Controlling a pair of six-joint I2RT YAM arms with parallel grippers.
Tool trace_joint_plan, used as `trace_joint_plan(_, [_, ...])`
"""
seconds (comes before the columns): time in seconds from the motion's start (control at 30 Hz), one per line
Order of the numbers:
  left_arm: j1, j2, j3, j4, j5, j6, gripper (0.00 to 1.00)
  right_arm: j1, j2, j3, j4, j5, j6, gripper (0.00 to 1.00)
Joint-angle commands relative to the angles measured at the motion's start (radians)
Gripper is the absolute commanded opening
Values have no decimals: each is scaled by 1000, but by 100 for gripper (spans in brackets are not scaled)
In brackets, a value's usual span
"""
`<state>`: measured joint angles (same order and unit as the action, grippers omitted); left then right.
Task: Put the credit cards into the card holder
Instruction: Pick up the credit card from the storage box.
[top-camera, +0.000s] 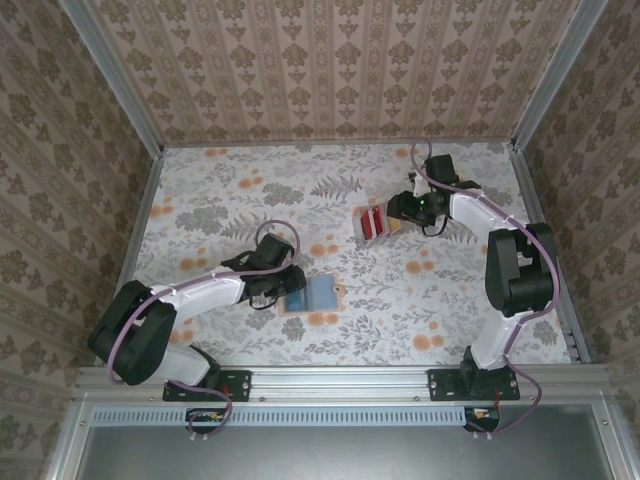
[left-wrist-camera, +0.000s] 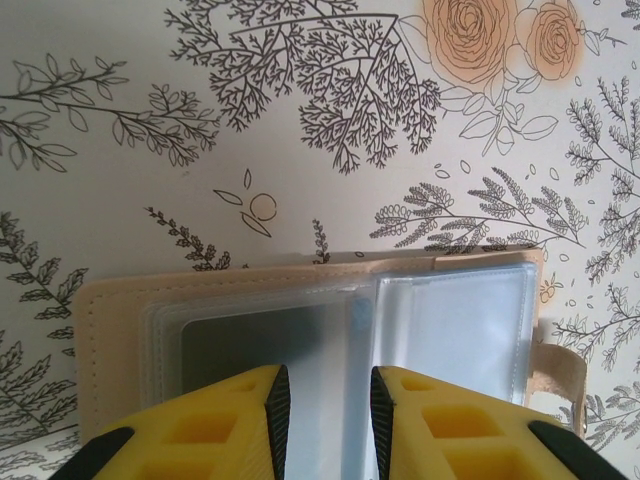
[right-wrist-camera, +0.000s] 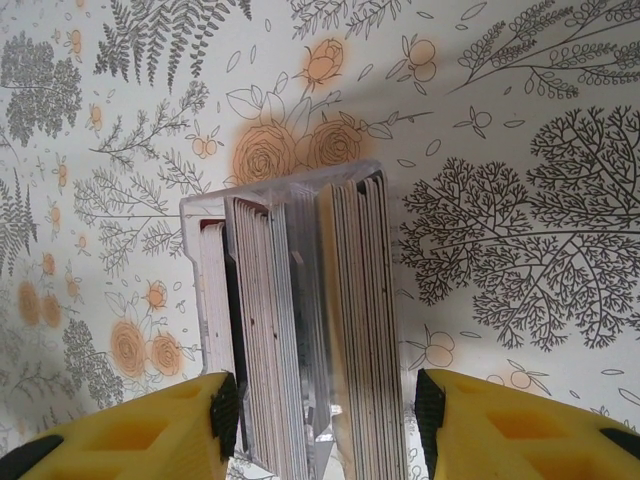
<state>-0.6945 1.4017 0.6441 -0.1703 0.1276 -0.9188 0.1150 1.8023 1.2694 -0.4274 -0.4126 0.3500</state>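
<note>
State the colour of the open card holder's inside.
Light blue inside the flat pinkish-tan card holder, clearest in the top external view.

Soft, even, bright light filled all three views. The table carried only faint, soft-edged shadows under the arms. In both wrist views the yellow fingers at 6 o'clock looked fairly sharp, and the clear sleeves of the card holder gave a dull sheen.

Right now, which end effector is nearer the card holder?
Left. The left end effector is at the edge of the card holder; the right end effector is far off, straddling the cards.
</note>
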Motion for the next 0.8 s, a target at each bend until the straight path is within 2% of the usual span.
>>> trace_joint_plan(0.0, [-4, 7, 25, 10, 12, 29, 31, 13, 10, 34, -24, -25, -3, 54])
trace_joint_plan(0.5, [-5, 6, 28, 5, 15, 31, 31, 50, 36, 61, -35, -37, 0, 54])
trace_joint_plan(0.77, [-6, -3, 22, 3, 16, 29, 31, 56, 56, 70, -75, 52, -34, 54])
